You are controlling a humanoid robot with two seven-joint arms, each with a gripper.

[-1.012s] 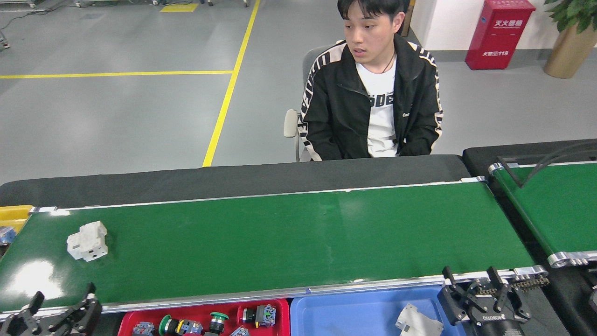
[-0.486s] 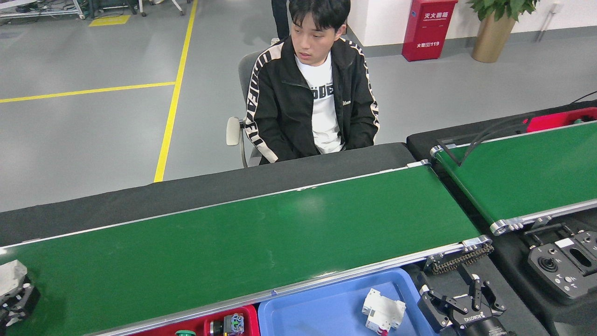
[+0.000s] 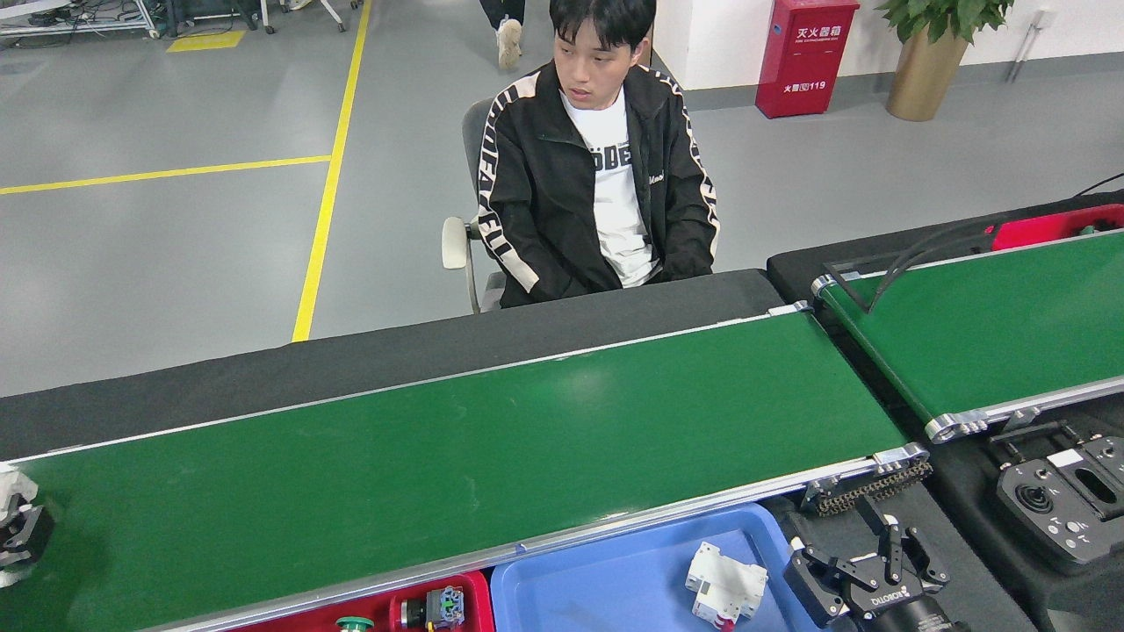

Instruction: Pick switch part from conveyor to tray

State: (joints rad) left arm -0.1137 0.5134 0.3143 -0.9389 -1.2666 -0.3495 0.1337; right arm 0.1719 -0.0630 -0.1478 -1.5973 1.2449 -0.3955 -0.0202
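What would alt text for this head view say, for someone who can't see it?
A long green conveyor runs across the view, bare but for a white part at its far left edge. Below it, a blue tray holds a white switch part beside the open right gripper. A person sits behind.

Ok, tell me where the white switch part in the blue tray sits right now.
In the head view, the white switch part lies in the blue plastic tray at bottom right, just below the green conveyor and immediately left of the right gripper.
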